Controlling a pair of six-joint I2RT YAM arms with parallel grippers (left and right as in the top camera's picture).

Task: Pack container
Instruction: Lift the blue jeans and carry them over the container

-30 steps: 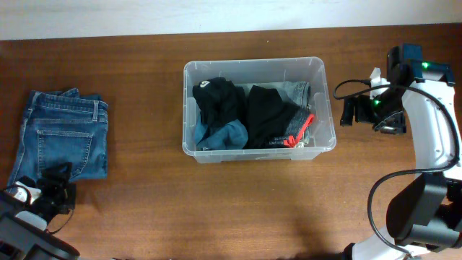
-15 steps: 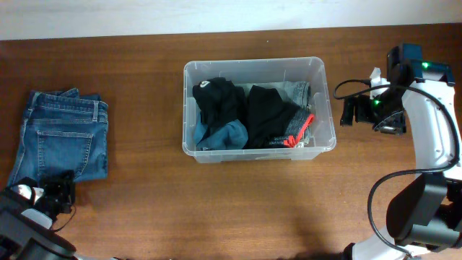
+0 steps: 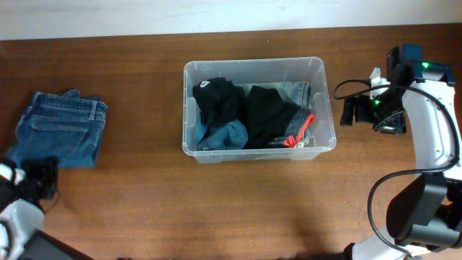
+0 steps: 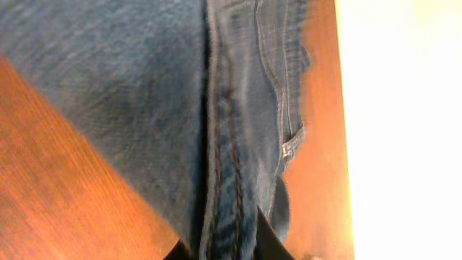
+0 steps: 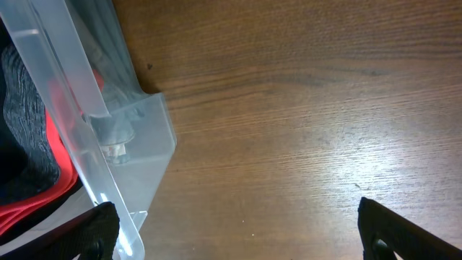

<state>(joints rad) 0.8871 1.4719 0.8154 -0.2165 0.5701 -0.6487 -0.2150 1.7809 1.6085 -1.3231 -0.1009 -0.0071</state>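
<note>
Wooden worktop (image 3: pixel 144 217). At centre, clear plastic container (image 3: pixel 253 61), upright, filled with black, blue and red clothing (image 3: pixel 263 115). Far left, folded blue jeans (image 3: pixel 65 126), lower edge pinched in closed left end effector (image 3: pixel 45 173). Right end effector (image 3: pixel 350 112) spread wide, empty, just beside container's right wall.

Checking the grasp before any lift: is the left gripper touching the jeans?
Touching. The left wrist view shows a fold of the jeans pinched inside the left gripper.
</note>
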